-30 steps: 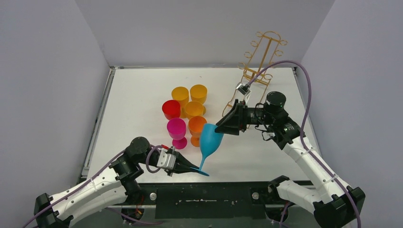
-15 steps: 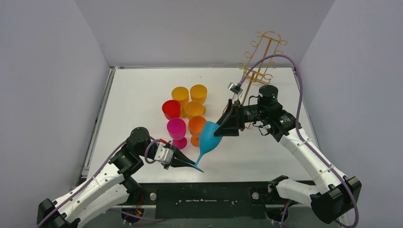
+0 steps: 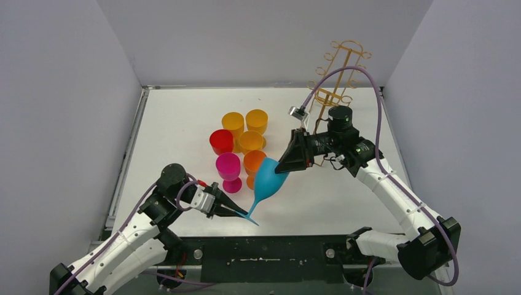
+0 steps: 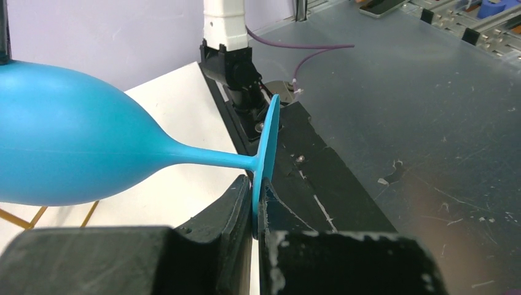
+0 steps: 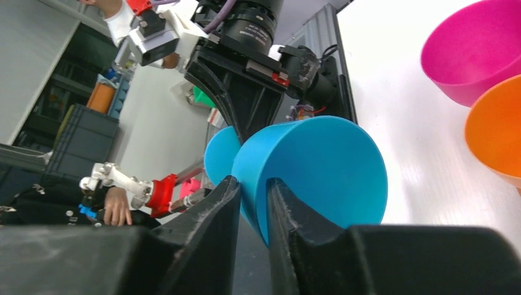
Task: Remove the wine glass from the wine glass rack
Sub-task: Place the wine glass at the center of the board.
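At the near left, the left gripper [image 3: 238, 212] is clamped on the flat foot of the blue wine glass [image 3: 268, 175]. The glass slants up toward the right, just right of a cluster of coloured cups [image 3: 236, 144] on the table [image 3: 178, 117]. The right gripper [image 3: 286, 165] is closing on the rim of its bowl, one finger [image 5: 209, 221] outside. At the far right, the gold wine glass rack [image 3: 339, 64] stands apart from the glass.

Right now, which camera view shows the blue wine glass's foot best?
Left wrist: the foot fills mid-frame, edge-on, pinched by the left gripper. Top external shows it small; right wrist shows a sliver behind the bowl.
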`<state>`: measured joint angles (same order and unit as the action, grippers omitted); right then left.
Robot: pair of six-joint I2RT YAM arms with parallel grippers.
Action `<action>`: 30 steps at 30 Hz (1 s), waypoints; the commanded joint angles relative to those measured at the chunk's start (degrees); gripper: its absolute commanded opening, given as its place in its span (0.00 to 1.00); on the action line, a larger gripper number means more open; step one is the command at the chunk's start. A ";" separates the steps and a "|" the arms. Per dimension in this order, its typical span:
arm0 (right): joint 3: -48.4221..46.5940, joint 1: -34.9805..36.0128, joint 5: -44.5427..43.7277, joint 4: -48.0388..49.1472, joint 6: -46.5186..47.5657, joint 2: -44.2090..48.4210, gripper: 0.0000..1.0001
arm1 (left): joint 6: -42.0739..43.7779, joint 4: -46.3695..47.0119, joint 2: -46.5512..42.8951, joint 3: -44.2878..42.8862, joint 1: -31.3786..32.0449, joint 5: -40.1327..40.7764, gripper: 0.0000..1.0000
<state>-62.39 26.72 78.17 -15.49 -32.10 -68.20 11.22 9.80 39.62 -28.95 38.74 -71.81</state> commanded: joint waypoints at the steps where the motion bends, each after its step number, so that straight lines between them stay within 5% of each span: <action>1: -1.87 0.44 3.48 7.11 -6.36 0.76 0.19 | -3.86 6.26 0.69 -0.96 -0.64 -5.14 0.00; 10: -1.19 2.72 2.77 14.18 -11.59 1.58 0.00 | -4.02 4.78 0.64 -1.82 -0.63 -6.96 0.00; 15: 2.04 3.87 1.37 30.42 -23.77 3.56 0.00 | -4.10 4.42 0.16 -2.63 -0.62 -6.91 0.00; 22: 1.53 4.98 -0.40 25.70 -20.72 3.81 0.00 | -5.68 4.22 -0.69 -3.75 -0.65 -5.88 0.00; 30: -0.70 5.18 -1.94 14.36 -12.05 4.81 0.00 | -7.97 3.13 -2.06 -2.56 -0.54 -5.40 0.31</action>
<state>-60.60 31.57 79.29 2.50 -49.43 -64.99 5.15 13.89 38.09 -30.37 38.28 -76.75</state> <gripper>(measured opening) 0.075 0.280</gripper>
